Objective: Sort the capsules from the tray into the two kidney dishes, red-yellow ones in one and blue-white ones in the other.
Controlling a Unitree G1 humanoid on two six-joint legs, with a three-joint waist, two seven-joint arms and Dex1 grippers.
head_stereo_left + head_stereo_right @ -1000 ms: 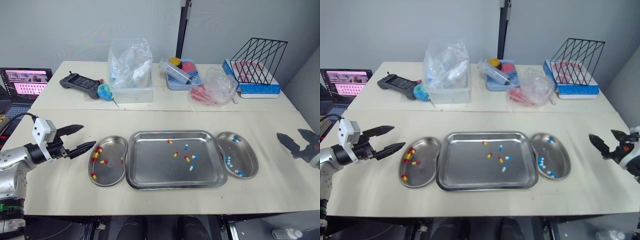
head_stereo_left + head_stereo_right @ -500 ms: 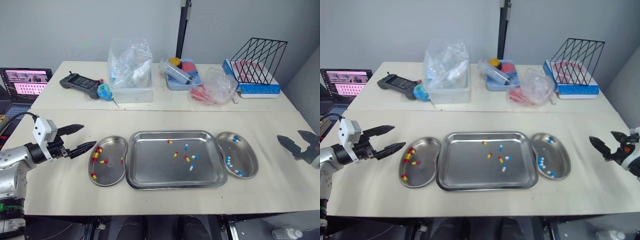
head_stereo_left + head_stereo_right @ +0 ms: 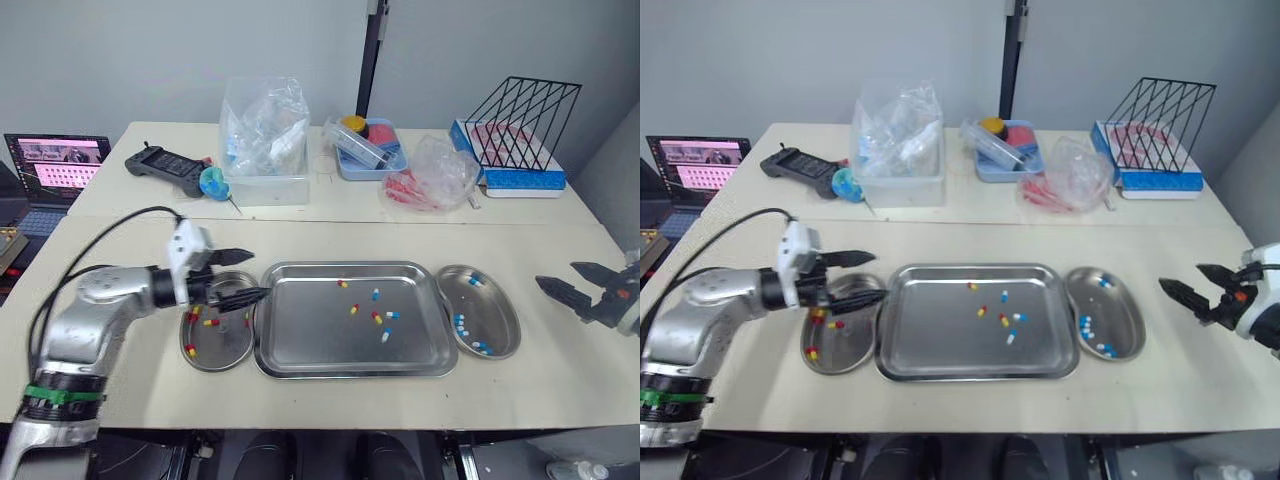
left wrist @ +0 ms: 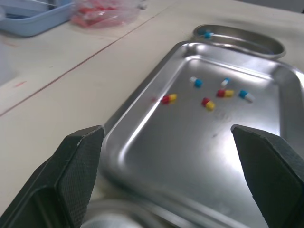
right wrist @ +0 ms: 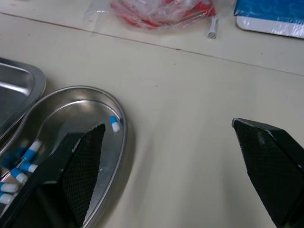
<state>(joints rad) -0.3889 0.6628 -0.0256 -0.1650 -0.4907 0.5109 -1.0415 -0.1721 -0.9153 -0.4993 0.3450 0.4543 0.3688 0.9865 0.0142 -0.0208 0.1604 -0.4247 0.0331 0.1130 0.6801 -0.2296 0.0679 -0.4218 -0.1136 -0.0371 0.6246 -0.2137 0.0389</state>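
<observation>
Steel rectangular tray [image 3: 300, 340] carries the unsorted capsules [image 3: 377, 319], centre-right. Left gripper [image 3: 258, 273] fingers open over tray's left rim; right gripper [image 3: 558, 275] open too. Advise: straddle nearest red-yellow capsule [image 3: 342, 284] squarely, close gently

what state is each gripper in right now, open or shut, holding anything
Left gripper: open, empty, over the left kidney dish.
Right gripper: open, empty.

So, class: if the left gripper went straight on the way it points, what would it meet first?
Probably the tray, just ahead of the left gripper; its height above the metal is unclear.
</observation>
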